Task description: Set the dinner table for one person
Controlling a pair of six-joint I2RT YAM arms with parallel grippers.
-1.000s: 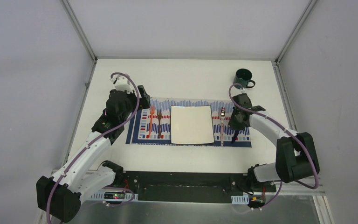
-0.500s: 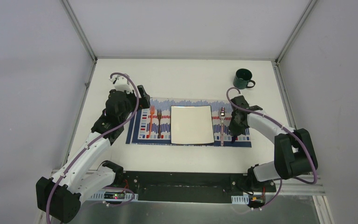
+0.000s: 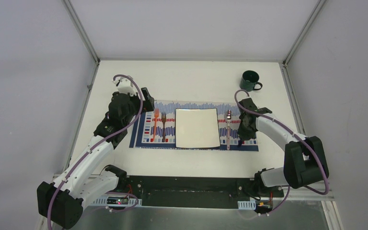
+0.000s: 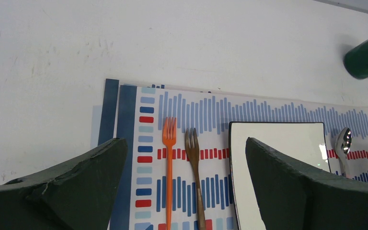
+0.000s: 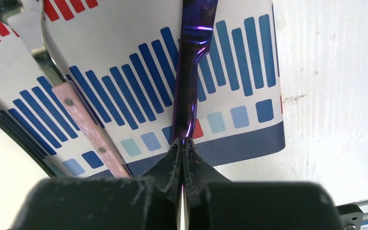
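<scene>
the white tabletop (image 3: 191, 79) spreads beneath both arms in the overhead view, running out on every side of the striped placemat (image 3: 139, 140) laid near its middle. the left tool (image 4: 183, 141) hangs over the mat's left end, its jaws spread wide with nothing between them. through the gap we see an orange fork (image 4: 168, 158) and a brown fork (image 4: 195, 165) lying side by side on the mat, left of the square white plate (image 3: 197, 128). bare tabletop fills the far part of that wrist view.

the right tool (image 5: 182, 143) sits low over the mat's near right corner, its fingertips pinched together on the near end of a purple knife (image 5: 191, 72). the knife runs away from the tool across the blue bars of the mat. we cannot tell whether it lies flat on the mat or is lifted just clear of it. bare tabletop shows just to the right of that tool, beyond the mat's edge.

a spoon (image 3: 228, 125) with a pinkish handle lies on the mat between the plate and the knife. a dark green mug (image 3: 250, 80) stands on the tabletop toward the far right corner, off the mat and well apart from both tools.
</scene>
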